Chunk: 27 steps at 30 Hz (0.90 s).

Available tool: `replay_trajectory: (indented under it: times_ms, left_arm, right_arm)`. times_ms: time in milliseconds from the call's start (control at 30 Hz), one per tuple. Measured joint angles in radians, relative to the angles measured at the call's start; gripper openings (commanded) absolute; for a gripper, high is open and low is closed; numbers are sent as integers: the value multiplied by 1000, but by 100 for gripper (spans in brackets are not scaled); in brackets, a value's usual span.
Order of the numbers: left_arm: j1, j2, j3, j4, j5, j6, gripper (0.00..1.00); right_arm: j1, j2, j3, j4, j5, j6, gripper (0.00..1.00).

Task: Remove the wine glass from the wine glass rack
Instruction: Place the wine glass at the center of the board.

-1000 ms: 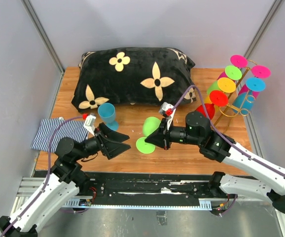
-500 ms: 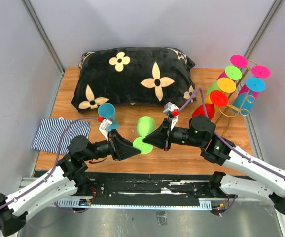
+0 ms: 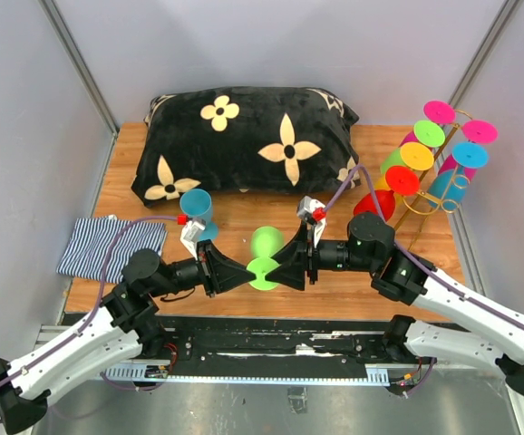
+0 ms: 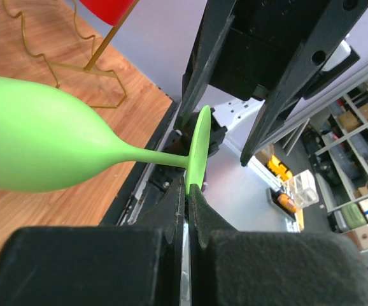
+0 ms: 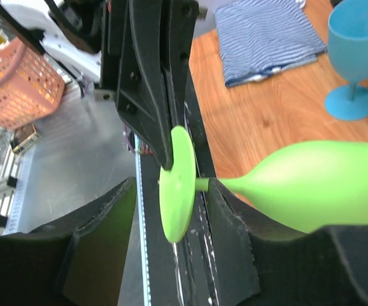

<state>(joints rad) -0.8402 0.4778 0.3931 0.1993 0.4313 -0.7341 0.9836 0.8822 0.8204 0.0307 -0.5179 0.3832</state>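
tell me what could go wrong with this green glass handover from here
1. The left hand pinches only the thin edge of the foot of the green wine glass, with the bowl sticking out sideways. The glass may pivot or slip free.
2. The right hand has its open fingers astride the foot. Pulling away could catch the foot and knock the glass loose.

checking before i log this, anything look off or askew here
The green wine glass hangs sideways in mid-air, pinched only at its foot's rim by the left end effector; the right end effector stands open around that foot.
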Motion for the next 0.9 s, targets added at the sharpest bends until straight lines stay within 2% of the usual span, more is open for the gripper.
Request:
replay_trajectory:
  times_ms: [133,233,300,467,500,533,633,767,900]
  left_arm:
    - [0,-9,21,-65,4,52,0]
    - [0,-19,34,-92,5,85,1]
    - [0,-21,43,-93,14,105,0]
    - [0,-2,44,-87,48,125,1]
    - [0,3,44,-88,53,129,7]
    - [0,3,44,-94,53,134,20]
    - [0,-16,45,-120,37,159,64]
    - [-1,-70,52,-180,-28,175,98]
    - [-1,-122,81,-259,-98,188,100]
  right_arm:
    - [0,-9,1,-95,-13,-21,51]
    - [0,-8,1,-136,-14,-19,44]
    - [0,-3,1,-141,-17,-12,29]
    - [10,30,1,-87,-33,35,2]
    - [18,41,1,-72,-34,45,1]
    - [23,47,0,-73,-33,49,1]
    - [33,61,0,-72,-30,51,1]
    - [114,67,-15,-94,29,-46,1]
    - [171,59,-67,-124,114,-241,1]
